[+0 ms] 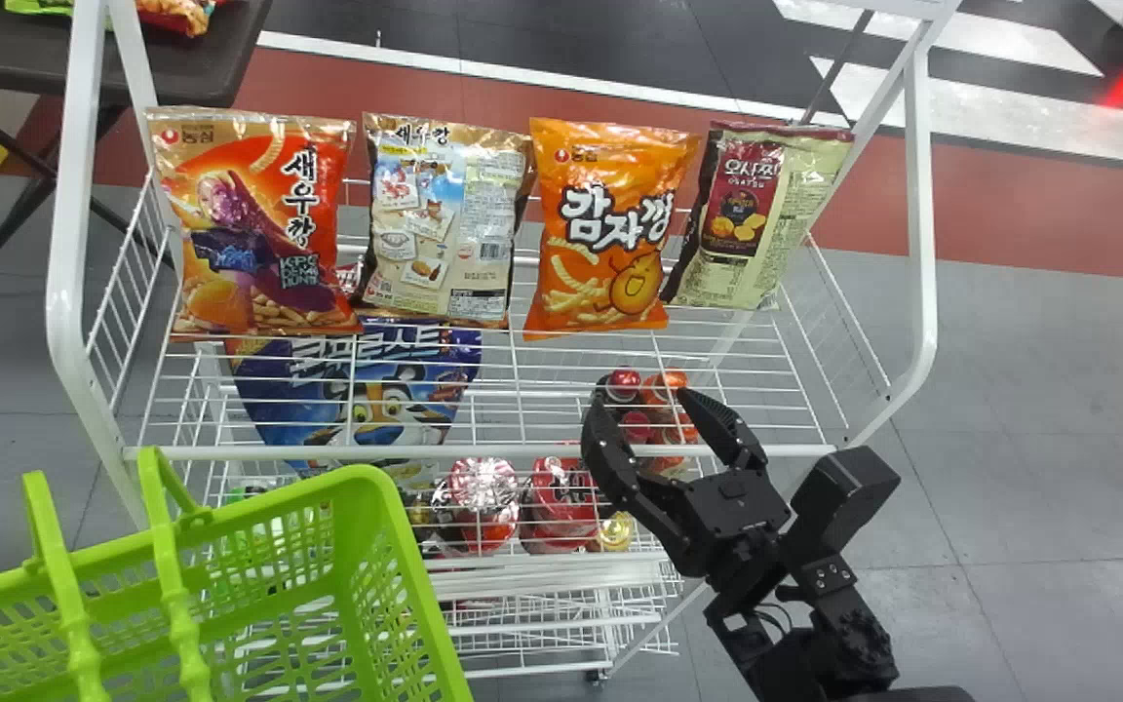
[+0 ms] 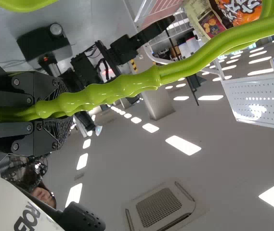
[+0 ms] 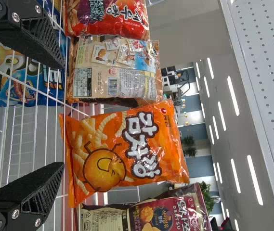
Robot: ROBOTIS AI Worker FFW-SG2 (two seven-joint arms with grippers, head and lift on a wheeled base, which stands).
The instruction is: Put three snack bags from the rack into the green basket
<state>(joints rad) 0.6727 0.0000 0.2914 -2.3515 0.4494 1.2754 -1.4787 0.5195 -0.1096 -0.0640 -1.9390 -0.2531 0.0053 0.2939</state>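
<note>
While the white rack spans most of the head view, the green basket sits before its left side. Four snack bags stand in a row along the top shelf: from the left, a red-orange bag, a beige one (back side showing), an orange one and a pale green and maroon one. The right pincer, its fingers spread apart, is at the shelf's front edge, while the left pincer is clamped on the basket's handle.
</note>
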